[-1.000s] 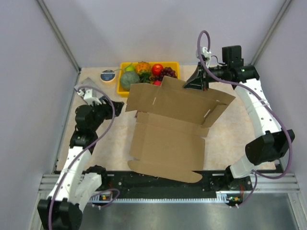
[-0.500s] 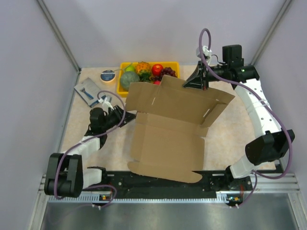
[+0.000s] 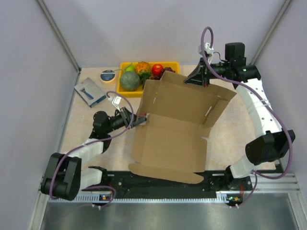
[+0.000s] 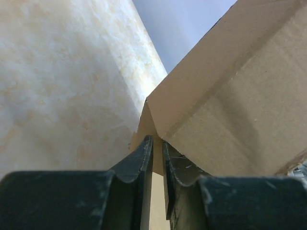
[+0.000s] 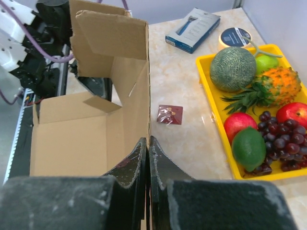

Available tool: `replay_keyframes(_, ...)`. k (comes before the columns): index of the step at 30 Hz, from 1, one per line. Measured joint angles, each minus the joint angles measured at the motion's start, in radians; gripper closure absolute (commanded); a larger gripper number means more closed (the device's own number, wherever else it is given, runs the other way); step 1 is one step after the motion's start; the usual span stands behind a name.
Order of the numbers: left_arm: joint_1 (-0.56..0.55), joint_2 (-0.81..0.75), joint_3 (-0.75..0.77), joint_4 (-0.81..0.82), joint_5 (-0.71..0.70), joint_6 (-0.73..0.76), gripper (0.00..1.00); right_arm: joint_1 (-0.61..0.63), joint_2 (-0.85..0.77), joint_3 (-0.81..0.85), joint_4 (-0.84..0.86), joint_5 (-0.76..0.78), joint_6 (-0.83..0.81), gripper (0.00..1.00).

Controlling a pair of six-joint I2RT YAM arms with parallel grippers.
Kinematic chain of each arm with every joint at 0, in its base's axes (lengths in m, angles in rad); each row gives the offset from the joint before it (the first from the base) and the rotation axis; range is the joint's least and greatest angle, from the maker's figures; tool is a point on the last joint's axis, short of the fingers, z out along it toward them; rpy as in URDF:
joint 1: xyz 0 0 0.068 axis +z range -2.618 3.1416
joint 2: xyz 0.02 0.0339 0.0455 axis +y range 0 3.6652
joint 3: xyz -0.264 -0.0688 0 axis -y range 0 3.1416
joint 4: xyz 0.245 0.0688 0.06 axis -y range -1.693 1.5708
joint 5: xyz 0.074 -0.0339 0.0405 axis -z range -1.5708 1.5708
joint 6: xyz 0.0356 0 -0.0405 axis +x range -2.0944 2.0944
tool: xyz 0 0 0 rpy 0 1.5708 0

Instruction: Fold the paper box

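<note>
Left claw (image 4: 156, 143) pushes the paper box (image 3: 168, 143) flap.

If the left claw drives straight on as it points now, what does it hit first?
The box. Its side flap sits against the left claw, and the raised cardboard wall stands just ahead of the tips. Nothing else seems to lie between.
</note>
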Motion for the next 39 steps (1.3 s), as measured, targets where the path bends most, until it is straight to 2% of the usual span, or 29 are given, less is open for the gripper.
replay_keyframes(1, -0.01, -0.012, -0.003, -0.014, -0.015, 0.007, 0.72, 0.0, 0.0, -0.001, 0.007, 0.01, 0.002, 1.0)
replay_keyframes(4, -0.021, -0.056, -0.006, -0.121, -0.1, 0.043, 0.61, 0.0, 0.0, -0.005, 0.02, 0.052, 0.004, 1.0)
replay_keyframes(9, -0.021, -0.048, -0.006, -0.232, -0.248, 0.092, 0.48, 0.007, -0.003, -0.063, 0.051, 0.141, -0.003, 1.0)
replay_keyframes(16, -0.021, 0.044, -0.007, -0.266, -0.355, 0.134, 0.46, 0.048, -0.003, -0.12, 0.062, 0.29, -0.066, 1.0)
replay_keyframes(21, -0.021, 0.036, -0.047, -0.27, -0.412, 0.166, 0.43, 0.126, -0.003, -0.179, 0.109, 0.439, -0.121, 1.0)
replay_keyframes(27, -0.031, -0.113, -0.111, -0.332, -0.506, 0.227, 0.39, 0.181, -0.006, -0.315, 0.225, 0.604, -0.153, 1.0)
replay_keyframes(28, -0.034, -0.132, -0.111, -0.341, -0.519, 0.238, 0.31, 0.181, -0.006, -0.331, 0.232, 0.619, -0.152, 1.0)
replay_keyframes(29, -0.034, -0.149, -0.111, -0.35, -0.534, 0.245, 0.3, 0.181, -0.006, -0.338, 0.233, 0.627, -0.146, 1.0)
replay_keyframes(39, -0.035, -0.332, -0.142, -0.471, -0.703, 0.245, 0.31, 0.181, -0.008, -0.344, 0.245, 0.66, -0.105, 1.0)
